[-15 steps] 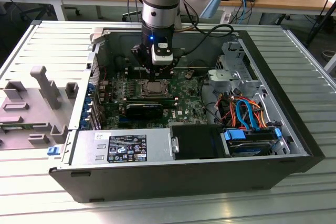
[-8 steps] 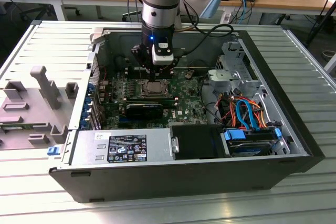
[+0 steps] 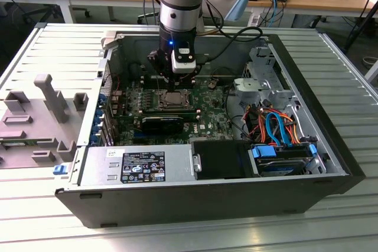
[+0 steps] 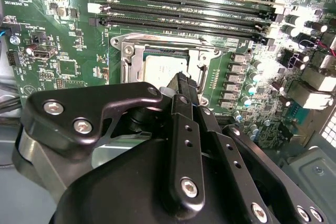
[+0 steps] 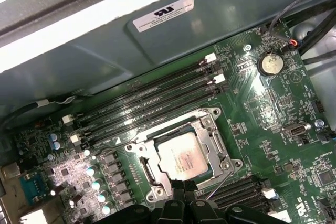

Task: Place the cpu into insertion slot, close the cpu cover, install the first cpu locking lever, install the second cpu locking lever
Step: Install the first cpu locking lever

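- The cpu (image 5: 182,157) already lies flat in the insertion slot (image 5: 137,153), just beyond the tips of the claw (image 5: 182,187), so the first step looks done.
- The cpu cover (image 5: 216,141) appears to lie down around the chip with its window framing the silver top. Closing it also seems finished, though how firmly it sits cannot be told.
- A thin locking lever (image 5: 220,184) slants just beside the claw tips, apart from the socket's edge, and looks not yet latched. The other lever cannot be made out.
- The claw's fingers are pressed together with nothing between them, hanging low over the socket's nearest edge.
- In the exterior view the claw (image 3: 173,90) stands straight above the socket, inside the open computer case (image 3: 195,205) on the counter (image 3: 59,45).
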You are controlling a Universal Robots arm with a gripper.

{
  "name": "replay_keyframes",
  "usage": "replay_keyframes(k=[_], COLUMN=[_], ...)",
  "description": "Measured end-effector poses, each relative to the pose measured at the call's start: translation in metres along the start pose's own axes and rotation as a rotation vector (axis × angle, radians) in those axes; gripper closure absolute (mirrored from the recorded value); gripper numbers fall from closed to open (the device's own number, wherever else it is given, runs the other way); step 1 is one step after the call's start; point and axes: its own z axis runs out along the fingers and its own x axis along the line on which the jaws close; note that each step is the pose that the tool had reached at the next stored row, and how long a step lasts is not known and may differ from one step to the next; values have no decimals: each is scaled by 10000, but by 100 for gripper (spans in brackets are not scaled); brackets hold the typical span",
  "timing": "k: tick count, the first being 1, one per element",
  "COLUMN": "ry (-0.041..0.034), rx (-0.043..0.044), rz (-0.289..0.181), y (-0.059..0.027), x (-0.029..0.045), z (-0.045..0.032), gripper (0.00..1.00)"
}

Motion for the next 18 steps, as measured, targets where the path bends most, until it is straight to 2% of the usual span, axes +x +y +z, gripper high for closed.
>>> replay_keyframes(k=[18], ry=[-17], rx=[17], rz=[-366], y=[0], x=[0], z=[0], gripper=[89])
